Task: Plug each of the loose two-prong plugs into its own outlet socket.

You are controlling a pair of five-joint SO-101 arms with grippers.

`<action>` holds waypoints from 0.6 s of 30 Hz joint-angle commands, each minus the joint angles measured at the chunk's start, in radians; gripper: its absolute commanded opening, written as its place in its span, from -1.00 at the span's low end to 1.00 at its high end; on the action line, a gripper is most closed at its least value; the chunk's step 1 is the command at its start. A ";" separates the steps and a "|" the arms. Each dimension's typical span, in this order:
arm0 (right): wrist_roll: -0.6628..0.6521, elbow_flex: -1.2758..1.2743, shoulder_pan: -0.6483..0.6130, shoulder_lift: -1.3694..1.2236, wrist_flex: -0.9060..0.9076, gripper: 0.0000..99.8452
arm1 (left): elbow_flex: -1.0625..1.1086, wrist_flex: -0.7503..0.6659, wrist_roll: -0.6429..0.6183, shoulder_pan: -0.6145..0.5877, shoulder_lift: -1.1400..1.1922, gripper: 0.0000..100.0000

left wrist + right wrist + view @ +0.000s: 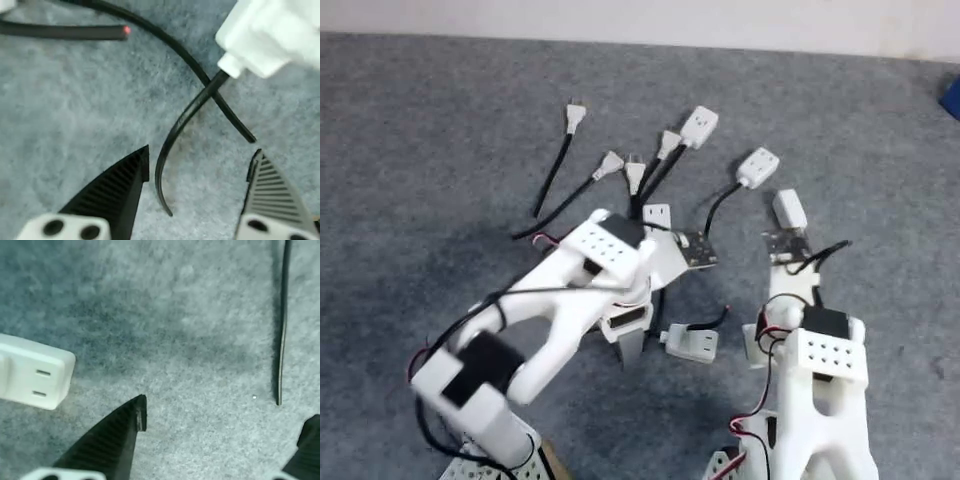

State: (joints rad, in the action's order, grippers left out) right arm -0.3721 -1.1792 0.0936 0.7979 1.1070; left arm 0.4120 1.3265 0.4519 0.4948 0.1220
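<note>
Plugs [610, 163]: four, loose on short black cords, fanned across the far side of the grey desk [420, 150].
Sockets [758, 167]: white blocks scattered beside them.
Left hand [200, 160]: released, straddling a black cord [175, 127].
Right hand [225, 415]: released, empty, white socket [35, 372] just beside it.

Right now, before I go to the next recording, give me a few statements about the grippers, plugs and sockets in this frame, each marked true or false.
1. The left gripper is open, and a black cable lies between its fingers. True.
2. The right gripper is shut on a plug. False: it is open and empty above the grey surface.
3. A white socket with two slots lies beside the right gripper. True.
4. Every plug is already in a socket. False: the plug farthest out on the left arm's side lies loose, apart from every socket.
</note>
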 commanded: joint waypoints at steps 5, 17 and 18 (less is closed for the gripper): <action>0.003 0.005 -0.024 0.021 -0.005 -0.12 | -0.062 -0.006 0.020 0.007 0.067 -0.36; 0.003 0.004 -0.025 0.021 -0.005 -0.12 | -0.308 0.132 0.052 -0.088 0.068 -0.25; 0.003 0.004 -0.025 0.021 -0.005 -0.12 | -0.326 0.133 0.052 -0.096 0.073 -0.25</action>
State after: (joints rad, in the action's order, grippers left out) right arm -0.3736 -1.1792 0.0798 0.7979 1.1070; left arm 0.1649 1.4323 0.4964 0.4304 0.1956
